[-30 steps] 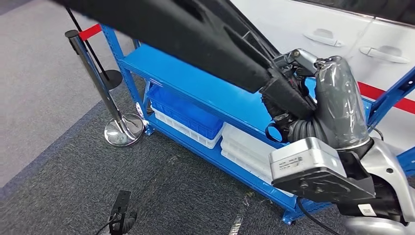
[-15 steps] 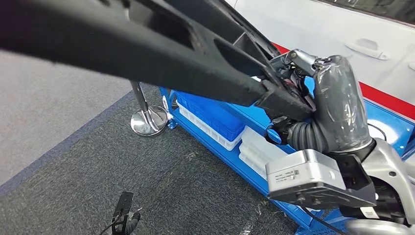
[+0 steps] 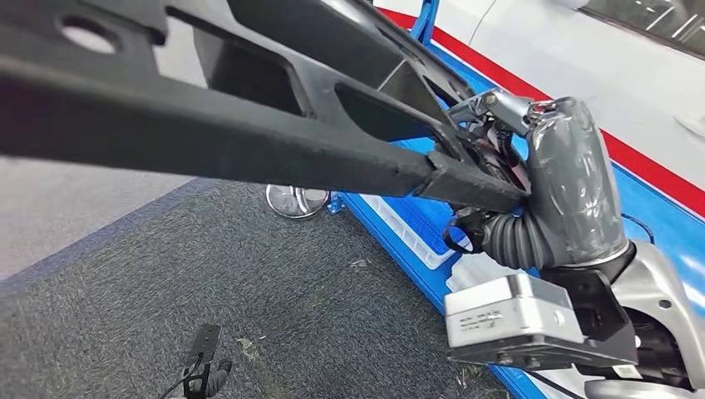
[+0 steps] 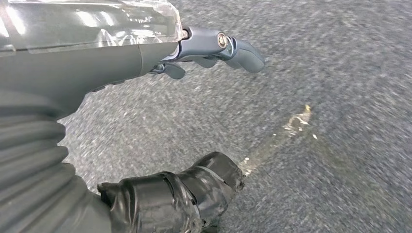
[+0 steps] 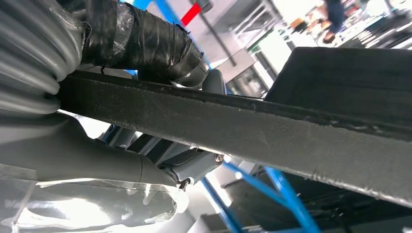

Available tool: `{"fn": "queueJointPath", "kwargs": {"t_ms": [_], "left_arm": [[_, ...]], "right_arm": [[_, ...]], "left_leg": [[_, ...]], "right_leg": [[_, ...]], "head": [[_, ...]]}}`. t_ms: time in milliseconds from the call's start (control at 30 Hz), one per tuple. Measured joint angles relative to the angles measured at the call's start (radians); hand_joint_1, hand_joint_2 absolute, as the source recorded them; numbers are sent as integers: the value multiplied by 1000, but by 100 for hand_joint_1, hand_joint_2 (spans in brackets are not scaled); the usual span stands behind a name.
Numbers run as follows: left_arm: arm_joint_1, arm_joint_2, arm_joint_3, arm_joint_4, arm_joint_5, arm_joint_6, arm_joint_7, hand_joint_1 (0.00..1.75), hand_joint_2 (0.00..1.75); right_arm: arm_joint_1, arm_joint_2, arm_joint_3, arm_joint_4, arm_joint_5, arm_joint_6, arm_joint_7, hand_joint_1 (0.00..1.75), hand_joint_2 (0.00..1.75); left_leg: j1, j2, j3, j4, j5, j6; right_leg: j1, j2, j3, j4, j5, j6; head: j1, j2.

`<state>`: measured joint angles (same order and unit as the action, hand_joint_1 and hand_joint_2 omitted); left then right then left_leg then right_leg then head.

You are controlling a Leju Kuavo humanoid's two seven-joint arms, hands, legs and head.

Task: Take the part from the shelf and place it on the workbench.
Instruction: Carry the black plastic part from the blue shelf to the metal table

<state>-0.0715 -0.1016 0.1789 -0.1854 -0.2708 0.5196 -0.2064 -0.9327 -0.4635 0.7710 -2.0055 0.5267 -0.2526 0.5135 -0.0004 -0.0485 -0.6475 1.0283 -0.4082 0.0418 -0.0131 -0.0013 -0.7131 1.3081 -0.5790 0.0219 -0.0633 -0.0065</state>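
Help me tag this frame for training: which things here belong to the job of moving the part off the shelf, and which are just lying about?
Job:
black part
right hand gripping it
blue shelf

Lying about:
left hand, holding nothing
chrome post base
stacked trays
grey carpet

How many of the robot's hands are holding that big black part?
1. The right hand grips the black part near one end. The left hand hangs over the carpet, holding nothing.

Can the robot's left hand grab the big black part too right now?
Probably not. The left hand hangs open over the grey carpet, apart from the black part, which the right hand holds up high.
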Motion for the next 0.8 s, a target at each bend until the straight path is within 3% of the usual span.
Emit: {"fn": "queueJointPath", "kwargs": {"t_ms": [67, 133, 200, 233, 267, 333, 400, 467, 500, 533, 600, 667, 733, 767, 800], "left_arm": [[1, 0, 0, 0, 1, 1, 1, 0, 175], [0, -1, 0, 0, 1, 1, 1, 0, 175], [-1, -1, 0, 0, 2, 2, 2, 0, 175], [1, -1, 0, 0, 2, 3, 2, 0, 175], [4, -1, 0, 0, 3, 3, 2, 0, 175], [6, 0, 0, 0, 5, 4, 1, 0, 175], [2, 0, 0, 0, 6, 4, 1, 0, 175], [0, -1, -1, 0, 7, 4, 0, 0, 175], [1, -1, -1, 0, 8, 4, 0, 0, 175], [2, 0, -1, 0, 8, 4, 0, 0, 175], [1, 0, -1, 0, 8, 4, 0, 0, 175], [0, -1, -1, 0, 8, 4, 0, 0, 175], [1, -2, -1, 0, 9, 4, 0, 0, 175], [3, -1, -1, 0, 9, 4, 0, 0, 175], [4, -1, -1, 0, 9, 4, 0, 0, 175]], "right_arm": [[0, 0, 1, -2, 1, 0, 0, 171, 175], [-2, 0, 1, -5, 1, 2, 0, 171, 175], [-5, 0, 1, -7, 2, 5, 0, 171, 175], [-6, 0, 1, -8, 4, 8, 0, 171, 175], [-7, 0, 2, -10, 5, 12, 0, 171, 175], [-9, 2, 3, -13, 10, 18, 0, 171, 175], [-11, 3, 5, -16, 13, 21, 0, 171, 175], [-12, 4, 7, -16, 14, 24, 0, 171, 175], [-11, 5, 8, -16, 14, 24, 0, 171, 175], [-11, 5, 8, -17, 14, 25, 0, 171, 175], [-12, 6, 8, -19, 14, 25, 0, 171, 175], [-14, 6, 8, -21, 14, 25, 0, 171, 175], [-15, 7, 9, -22, 14, 26, 0, 171, 175], [-16, 8, 9, -22, 15, 26, 0, 171, 175], [-16, 9, 9, -22, 15, 27, 0, 171, 175]], "left_leg": [[-4, -29, 3, 1, 0, 0], [-4, -55, 0, 3, 2, -2], [1, -80, -9, 3, 7, -10], [3, -93, -12, 1, 10, -16], [3, -90, -15, 2, 10, -21], [-1, -44, -33, 39, -13, -32], [2, 15, -86, 149, -67, -46], [12, 36, -140, 253, -101, -57], [16, 40, -144, 262, -94, -62], [20, 47, -128, 230, -71, -67], [21, 80, -57, 101, -18, -72], [15, 102, -13, 18, 1, -59], [10, 88, -14, 11, -1, -38], [10, 78, -14, 10, 0, -30], [11, 68, -13, 7, 1, -23]], "right_leg": [[7, 19, 39, -107, 75, -13], [9, 65, 90, -225, 127, -26], [11, 86, 109, -265, 132, -31], [11, 74, 112, -274, 133, -32], [9, 61, 117, -281, 135, -34], [3, 32, 131, -297, 140, -39], [3, 2, 139, -302, 139, -43], [2, -29, 141, -300, 135, -42], [1, -42, 142, -299, 133, -40], [-2, -56, 143, -297, 130, -36], [-5, -79, 144, -289, 121, -24], [-2, -98, 144, -281, 112, -10], [2, -114, 148, -282, 109, 2], [0, -114, 150, -283, 106, 7], [-3, -97, 148, -276, 96, 12]], "head": [[0, 0], [-3, 0], [-6, 0], [-6, 0], [-5, 0], [-9, 0], [-14, 0], [-15, 0], [-15, 0], [-15, 0], [-16, 0], [-17, 0], [-18, 0], [-18, 0], [-17, 0]]}}
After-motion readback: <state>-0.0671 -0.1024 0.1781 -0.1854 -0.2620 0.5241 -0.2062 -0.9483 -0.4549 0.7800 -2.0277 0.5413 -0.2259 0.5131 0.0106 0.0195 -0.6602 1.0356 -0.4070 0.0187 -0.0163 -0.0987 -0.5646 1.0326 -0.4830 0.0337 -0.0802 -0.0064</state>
